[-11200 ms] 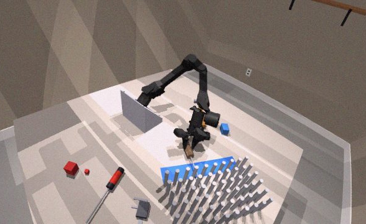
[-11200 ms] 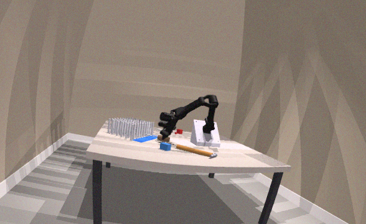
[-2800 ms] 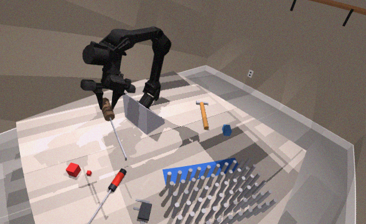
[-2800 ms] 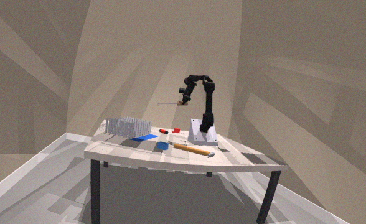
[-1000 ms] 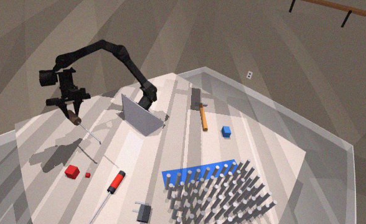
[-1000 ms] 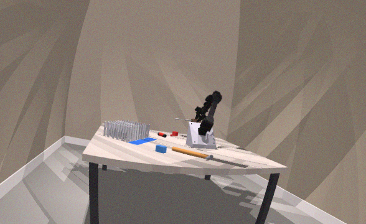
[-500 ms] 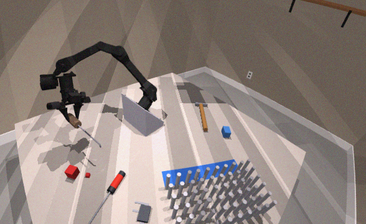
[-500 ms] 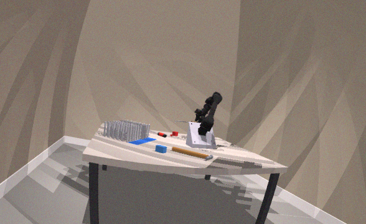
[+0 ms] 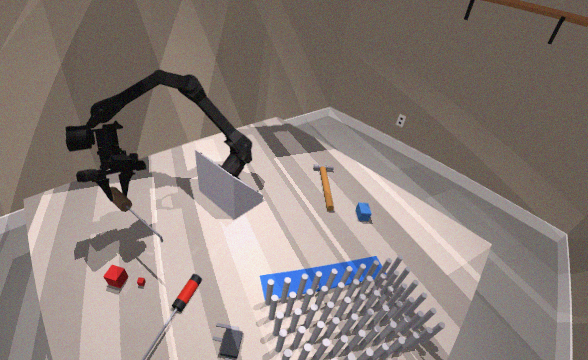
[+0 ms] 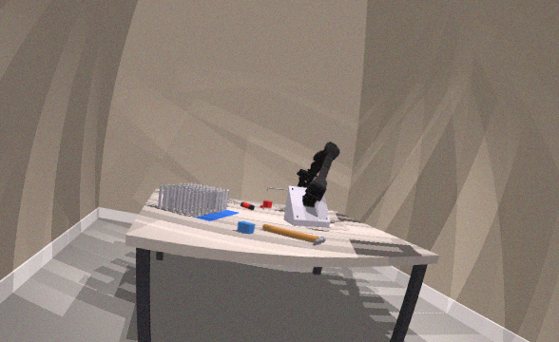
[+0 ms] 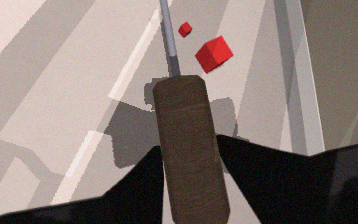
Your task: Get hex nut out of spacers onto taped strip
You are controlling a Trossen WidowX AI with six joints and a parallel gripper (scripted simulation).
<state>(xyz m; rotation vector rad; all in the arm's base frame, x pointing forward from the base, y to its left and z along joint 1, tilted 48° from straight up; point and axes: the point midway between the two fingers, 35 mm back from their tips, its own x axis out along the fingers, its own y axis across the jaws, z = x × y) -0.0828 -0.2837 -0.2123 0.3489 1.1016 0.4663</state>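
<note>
Tool (image 9: pixel 119 197) (image 10: pixel 302 177) (image 11: pixel 188 146) closed on wooden-handled hook (image 9: pixel 144 221) (image 10: pixel 277 189) (image 11: pixel 182 115), above tabletop (image 9: pixel 214 255) (image 10: pixel 260 247) (image 11: pixel 45 100). Shaft points obliquely past spacer field (image 9: pixel 302 287) (image 10: pixel 194 199), toward its screwdriver side; likely needs swinging fieldward. Hex nut not visible, presumably among spacers; exact bearing unknown. Blue strip (image 9: pixel 324 266) (image 10: pixel 218 216) fronts field.

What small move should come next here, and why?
Probably swing the gripper, keeping the wooden-handled tool raised, toward the blue strip. The handle sits between the fingers, but the shaft hangs over table well to the side of the spacers, so it cannot hook anything in there from here.
</note>
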